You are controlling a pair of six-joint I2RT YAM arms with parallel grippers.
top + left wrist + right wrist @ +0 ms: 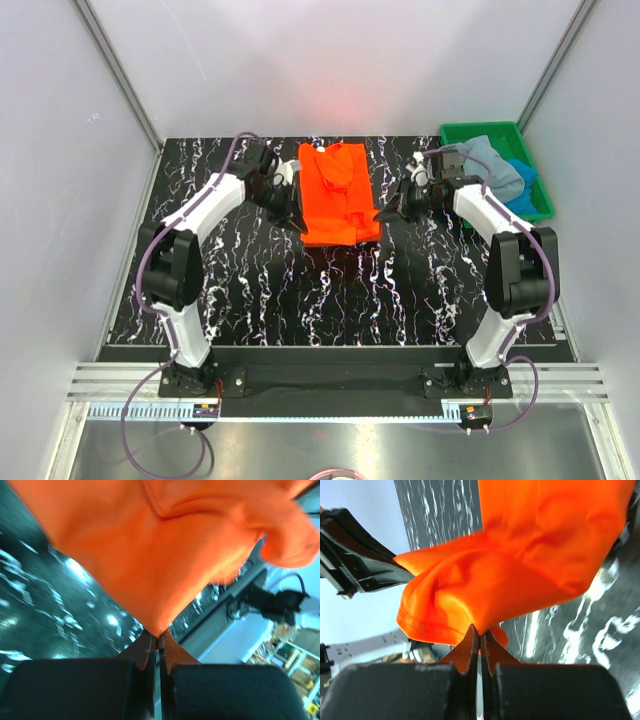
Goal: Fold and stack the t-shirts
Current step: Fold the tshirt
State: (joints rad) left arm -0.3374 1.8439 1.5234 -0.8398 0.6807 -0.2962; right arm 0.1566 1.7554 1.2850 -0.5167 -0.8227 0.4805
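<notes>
Black marbled tabletop bears the orange shirt, which lies as a rumpled, partly folded rectangle. At its left edge, toward the near corner, the left pincer has its tips pressed together with a fold of orange cloth nipped between them. The right pincer is clamped on cloth at the right edge. Right of the orange shirt, well apart, a green tray holds the grey-blue shirt and the blue shirt.

No readable text, label, brand, number or sign shows in any view.
</notes>
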